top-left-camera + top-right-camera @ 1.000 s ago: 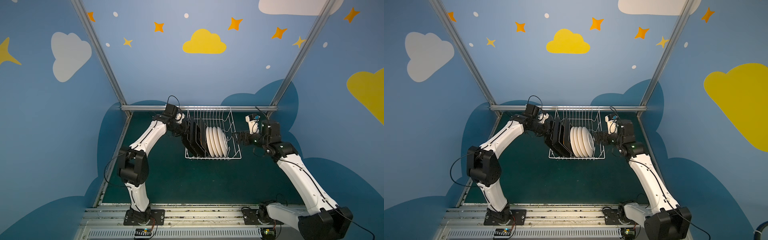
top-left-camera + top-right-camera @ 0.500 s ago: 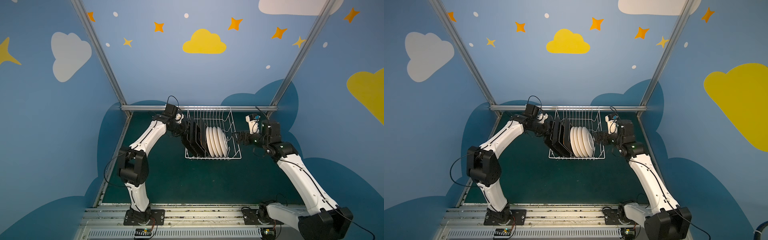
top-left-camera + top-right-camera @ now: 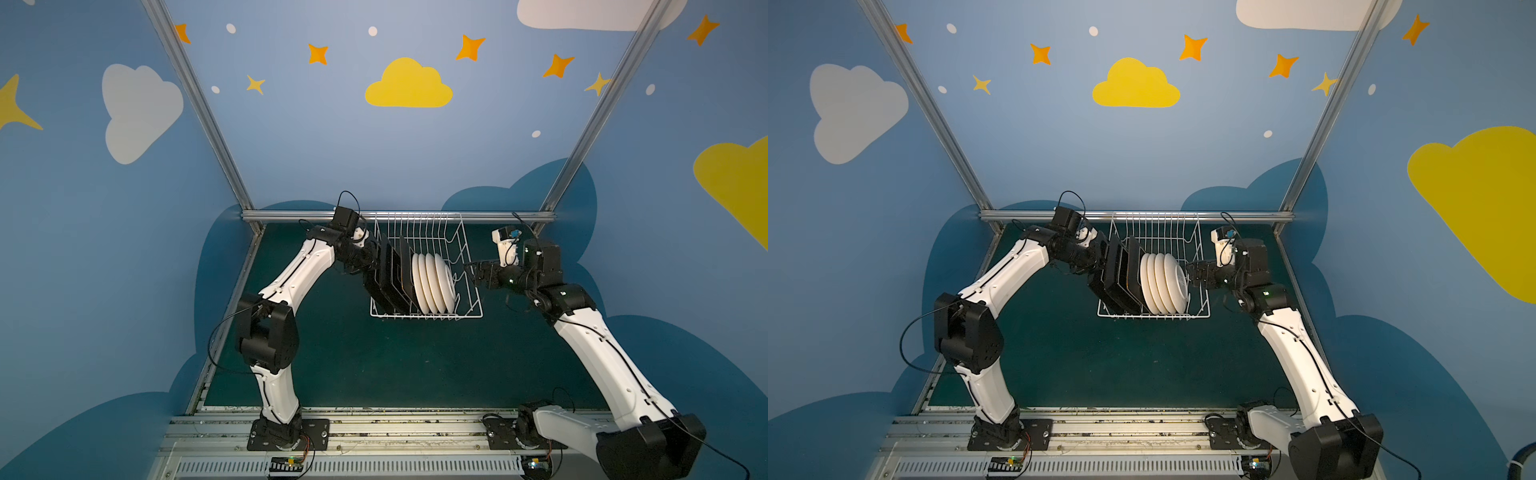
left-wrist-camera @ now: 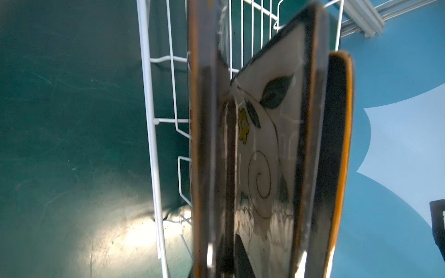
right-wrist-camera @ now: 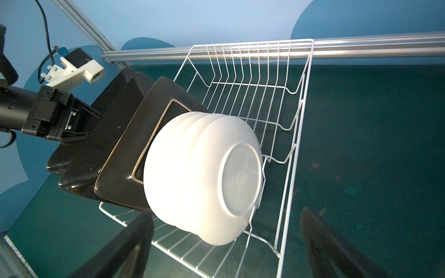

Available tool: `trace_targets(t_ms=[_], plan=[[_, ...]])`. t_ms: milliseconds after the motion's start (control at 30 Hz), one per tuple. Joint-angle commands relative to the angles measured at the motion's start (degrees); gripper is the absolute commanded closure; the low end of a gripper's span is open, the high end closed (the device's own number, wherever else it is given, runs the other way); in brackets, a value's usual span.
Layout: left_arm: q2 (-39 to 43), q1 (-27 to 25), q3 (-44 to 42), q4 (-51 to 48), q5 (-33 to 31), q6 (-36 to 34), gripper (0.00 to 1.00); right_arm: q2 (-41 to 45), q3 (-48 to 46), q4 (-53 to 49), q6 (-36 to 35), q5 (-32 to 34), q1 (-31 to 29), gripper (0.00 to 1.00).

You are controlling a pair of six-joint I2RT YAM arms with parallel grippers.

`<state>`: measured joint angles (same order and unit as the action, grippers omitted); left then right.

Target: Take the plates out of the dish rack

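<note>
Dish rack (image 3: 420, 232) (image 3: 1158, 232) sits at the back of the green surface (image 3: 374, 365), close to the rear rail, between the two arms. All seven plates are in it, standing on edge in one row.

Square plates (image 3: 390, 274) (image 3: 1121, 272): three, at the rack's left end in both top views, turned corner-up and leaning. The right wrist view shows their black backs fanned out (image 5: 115, 158). The left wrist view shows one cream face with a swirl and a yellow flower (image 4: 265, 144), with rack wire (image 4: 154, 144) beside it.

Round plates (image 3: 432, 282) (image 3: 1163, 282): four, white, nested tight, just right of the square ones. Their undersides face the right arm (image 5: 204, 173). The printed centres are not visible.

Left gripper (image 3: 371, 261) (image 3: 1099, 261): clenched on the rim of the outermost square plate (image 5: 62, 156), the one farthest from the round plates. The right wrist view shows it pinching that plate's edge (image 5: 80, 124).

Right gripper (image 3: 471, 272) (image 3: 1190, 274): released, jaws spread wide, holding nothing. It points at the round plates from the rack's right wall. Cannot tell whether it touches the wire.
</note>
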<state>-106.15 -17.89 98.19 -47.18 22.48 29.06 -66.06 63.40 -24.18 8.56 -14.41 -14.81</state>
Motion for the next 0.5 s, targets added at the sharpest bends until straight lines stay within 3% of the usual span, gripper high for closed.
trace_targets(t_ms=[0, 467], plan=[[4.05, 0.05, 4.26, 0.48, 2.49, -1.33, 0.97, -0.21, 0.59, 1.55, 0.58, -0.26, -0.48, 0.05], [7.51, 0.57, 5.45, 0.88, 1.12, -0.55, 0.97, -0.29, 0.63, 1.99, 1.27, -0.44, -1.12, 0.05]])
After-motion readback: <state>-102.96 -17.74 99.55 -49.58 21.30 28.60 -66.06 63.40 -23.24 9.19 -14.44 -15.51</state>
